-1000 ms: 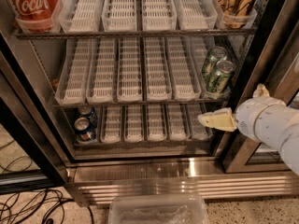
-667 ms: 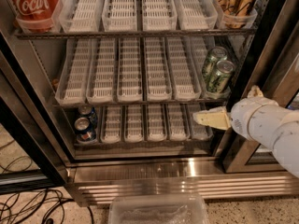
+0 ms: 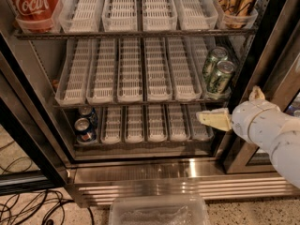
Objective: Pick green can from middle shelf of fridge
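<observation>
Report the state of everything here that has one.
fridge, door open.
front green can, upright at the right end of the middle shelf, ungrasped.
gripper, empty, hovering below that shelf, right side.
blue cans, upright, bottom shelf left.
Coca-Cola can, upright, top left.

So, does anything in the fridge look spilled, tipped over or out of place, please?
Nothing stands out. The green can and its twin stand upright at the right end of the middle shelf; the gripper hangs just below them.
</observation>
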You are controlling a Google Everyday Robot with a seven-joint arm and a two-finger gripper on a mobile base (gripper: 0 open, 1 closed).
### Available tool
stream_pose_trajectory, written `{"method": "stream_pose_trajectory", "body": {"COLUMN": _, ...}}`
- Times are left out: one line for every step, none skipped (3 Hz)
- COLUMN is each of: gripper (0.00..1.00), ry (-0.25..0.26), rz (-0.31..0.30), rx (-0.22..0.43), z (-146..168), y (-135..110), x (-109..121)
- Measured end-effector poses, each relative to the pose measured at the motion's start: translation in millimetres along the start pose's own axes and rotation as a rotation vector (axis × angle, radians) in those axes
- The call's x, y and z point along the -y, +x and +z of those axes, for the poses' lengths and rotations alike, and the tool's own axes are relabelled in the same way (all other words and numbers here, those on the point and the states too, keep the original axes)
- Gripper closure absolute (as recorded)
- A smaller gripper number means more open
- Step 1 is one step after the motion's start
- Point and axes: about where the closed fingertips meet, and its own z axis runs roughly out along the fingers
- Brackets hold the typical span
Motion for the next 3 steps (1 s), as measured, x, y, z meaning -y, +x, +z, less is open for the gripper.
{"method": "stream_pose_trajectory", "body": {"gripper": 0.11, "ry": 0.038, "rz": 0.002, "rx": 0.044, "z": 1.2, "y": 1.6, "x": 7.5}}
{"method": "stream_pose_trajectory", "body": {"gripper": 0.30, "ry": 0.071, "rz": 0.011, "rx": 0.092, "z": 3.6, "y": -1.7, "x": 12.0}}
{"method": "stream_pose_trajectory", "body": {"gripper": 0.43, "ry": 0.086, "rz": 0.028, "rx": 0.137, "z": 7.7, "y": -7.6, "x": 7.8}}
